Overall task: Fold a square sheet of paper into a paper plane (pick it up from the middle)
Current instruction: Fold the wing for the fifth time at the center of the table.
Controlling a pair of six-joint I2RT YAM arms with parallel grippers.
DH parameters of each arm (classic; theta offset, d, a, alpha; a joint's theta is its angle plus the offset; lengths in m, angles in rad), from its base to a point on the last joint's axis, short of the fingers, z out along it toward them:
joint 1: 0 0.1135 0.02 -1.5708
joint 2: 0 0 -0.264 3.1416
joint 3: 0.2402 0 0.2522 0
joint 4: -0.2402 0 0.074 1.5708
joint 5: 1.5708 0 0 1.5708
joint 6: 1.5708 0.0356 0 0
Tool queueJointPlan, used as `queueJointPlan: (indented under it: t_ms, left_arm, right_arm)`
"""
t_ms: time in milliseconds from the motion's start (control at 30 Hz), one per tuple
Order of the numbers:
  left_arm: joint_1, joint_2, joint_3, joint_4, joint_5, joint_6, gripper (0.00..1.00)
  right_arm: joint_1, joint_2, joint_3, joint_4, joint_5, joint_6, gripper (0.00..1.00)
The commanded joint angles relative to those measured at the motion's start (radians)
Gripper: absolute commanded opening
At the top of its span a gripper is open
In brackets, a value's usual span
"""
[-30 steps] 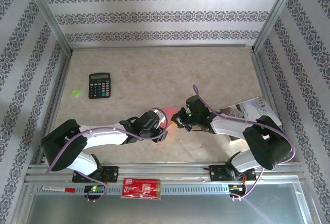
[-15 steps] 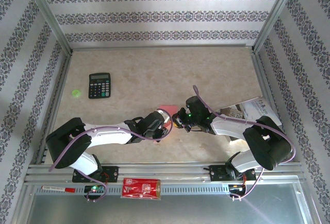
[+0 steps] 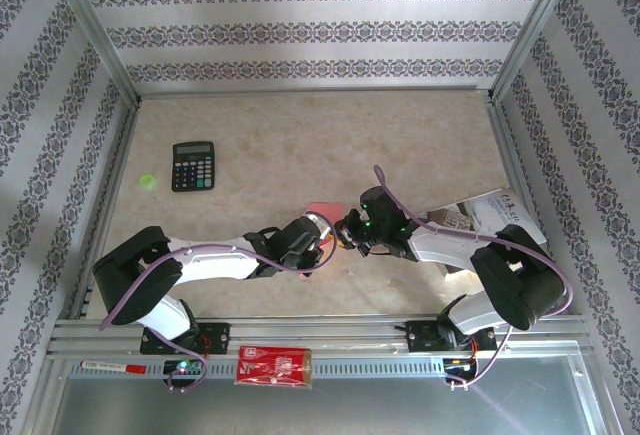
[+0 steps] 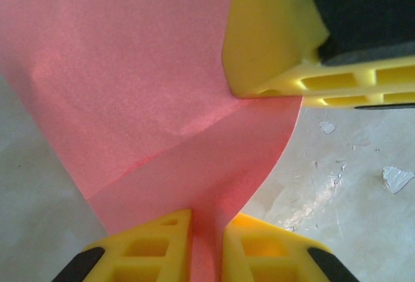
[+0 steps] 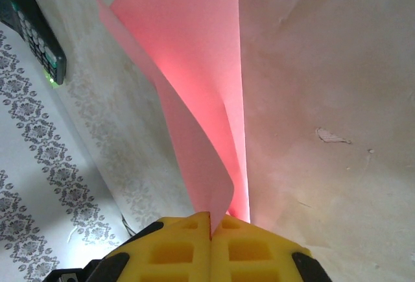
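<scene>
The square sheet of paper (image 3: 321, 209) is a pink-red sheet held up off the table between both grippers at the table's middle. In the left wrist view the sheet (image 4: 149, 87) is creased and bowed, and a pinch of it runs down between the yellow fingers of my left gripper (image 4: 206, 223), which is part open around it. My right gripper's yellow finger (image 4: 272, 42) touches the sheet at the upper right of that view. In the right wrist view my right gripper (image 5: 211, 218) is shut on a curled edge of the sheet (image 5: 188, 68). From above, my left gripper (image 3: 322, 238) and right gripper (image 3: 345, 231) almost meet.
A black calculator (image 3: 192, 166) lies at the back left, with a small green spot (image 3: 148, 181) beside it. A white printed leaflet (image 3: 490, 210) lies under the right arm. A red printed packet (image 3: 273, 365) rests on the front rail.
My left gripper has barely moved, and its jaws have partly closed around the sheet. The visible pink patch has shifted up and shrunk. The right arm has stayed put.
</scene>
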Motion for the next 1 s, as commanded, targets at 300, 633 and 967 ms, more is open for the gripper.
queueJointPlan:
  t_ms: [300, 633, 967]
  left_arm:
    - [-0.013, 0.002, 0.026, -0.052, -0.022, 0.032, 0.21]
    - [-0.014, 0.011, 0.04, -0.053, -0.04, 0.044, 0.28]
    - [-0.014, 0.006, 0.033, -0.049, -0.044, 0.043, 0.14]
  right_arm:
    - [0.015, 0.009, -0.013, 0.029, 0.003, 0.037, 0.04]
    - [0.027, 0.011, -0.015, 0.038, 0.006, 0.055, 0.03]
    - [0.028, 0.013, -0.027, 0.044, 0.015, 0.056, 0.05]
